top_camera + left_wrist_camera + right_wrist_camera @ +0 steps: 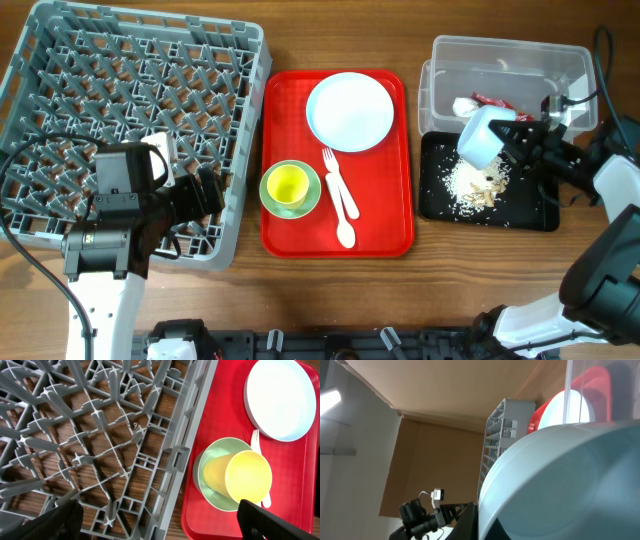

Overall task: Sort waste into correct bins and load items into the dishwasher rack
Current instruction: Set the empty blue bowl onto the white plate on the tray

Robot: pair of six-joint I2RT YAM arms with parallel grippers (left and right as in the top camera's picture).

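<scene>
Overhead: right gripper (508,140) clamps the bowl (482,137), held tilted over the black tray (535,210), evidently to shed scraps (472,188) there. Wrapper (492,101) and tissue (466,106) lie in the tub (500,45). Left gripper (210,190) hovers at the rack (140,60) edge beside the red tray (385,200), which carries plate (350,110), cup (287,186), fork (328,158) and spoon (345,232). Left wrist: its fingers (60,520) stand wide apart and empty, a detail overhead leaves unclear; the cup on its saucer (205,467) is nearest. Right wrist: the bowl fills the lower right of the frame, and the fingertips show at the bottom, on its rim.
</scene>
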